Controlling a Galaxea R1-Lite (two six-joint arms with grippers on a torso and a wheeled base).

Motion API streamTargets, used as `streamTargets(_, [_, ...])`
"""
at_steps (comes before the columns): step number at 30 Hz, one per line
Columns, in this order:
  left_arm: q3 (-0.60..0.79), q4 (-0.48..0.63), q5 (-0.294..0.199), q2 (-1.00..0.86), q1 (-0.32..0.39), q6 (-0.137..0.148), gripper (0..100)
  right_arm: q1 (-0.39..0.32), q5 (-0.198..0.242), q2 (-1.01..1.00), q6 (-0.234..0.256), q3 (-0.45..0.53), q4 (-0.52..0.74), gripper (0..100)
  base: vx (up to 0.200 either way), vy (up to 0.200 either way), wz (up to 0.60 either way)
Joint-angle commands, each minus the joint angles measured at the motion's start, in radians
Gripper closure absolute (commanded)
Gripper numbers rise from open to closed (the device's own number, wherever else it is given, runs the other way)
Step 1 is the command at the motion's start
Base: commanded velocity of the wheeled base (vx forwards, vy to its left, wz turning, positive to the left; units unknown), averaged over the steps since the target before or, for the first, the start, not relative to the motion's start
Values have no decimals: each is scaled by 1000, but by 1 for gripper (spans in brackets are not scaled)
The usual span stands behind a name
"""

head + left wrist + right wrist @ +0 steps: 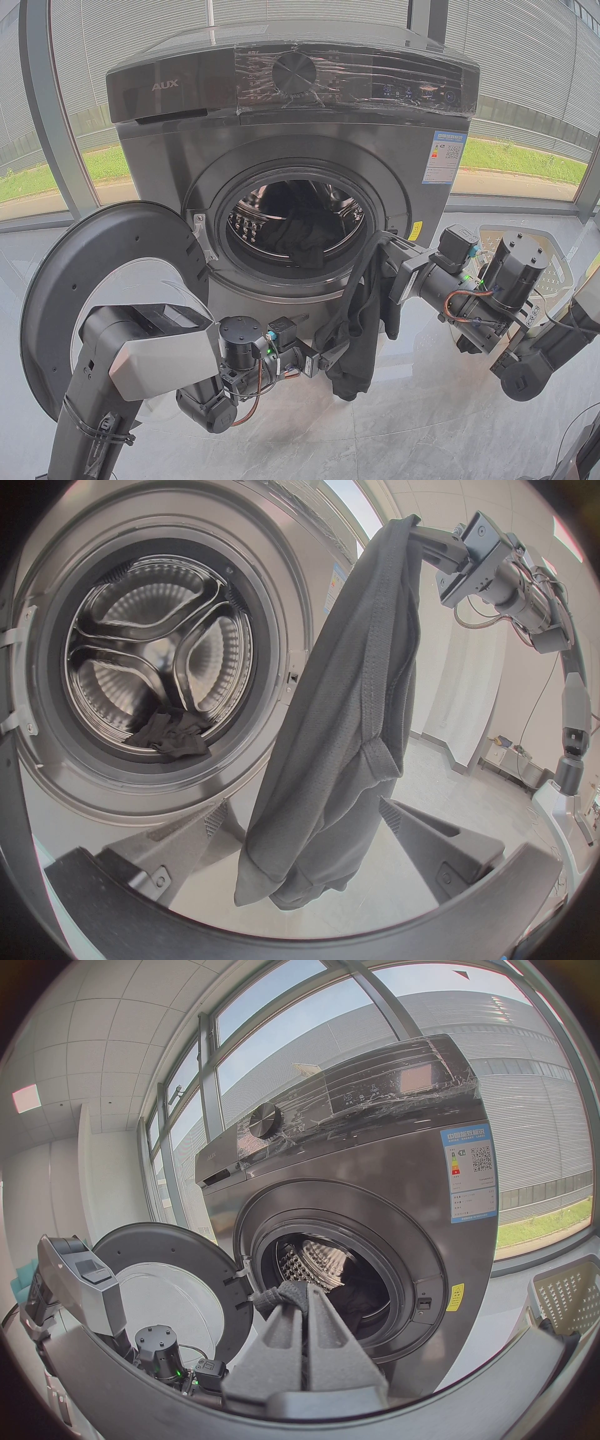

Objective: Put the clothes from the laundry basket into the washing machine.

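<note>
Right gripper (384, 242) pinches the dark garment (362, 312), left gripper (330, 357) gapes empty below; best lift it clear into the drum (294, 219).

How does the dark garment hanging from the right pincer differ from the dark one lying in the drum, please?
The hanging garment is outside the washing machine, clamped at its top by the right pincer; the drum garment lies inside the drum. The hanging garment drapes long and straight; the drum garment is a crumpled heap. Both are dark fabric.
</note>
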Motion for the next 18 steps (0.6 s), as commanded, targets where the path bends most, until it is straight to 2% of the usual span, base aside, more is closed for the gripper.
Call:
streamTargets(1, [-26,7,-16,28,-4,0,0,-1,1,12,2,3,-1,100,0,0,0])
streamTargets(10, [-115,12,-9,75,-1,2,0,9,1,13,4,7,-3,100,0,0,0])
streamTargets(11, [-118,13,-8,75,-1,2,100,9,1,13,4,9,-3,100,0,0,0])
streamTargets(18, [-129,13,-6,74,-2,5,100,9,1,12,4,11,-3,100,0,0,0])
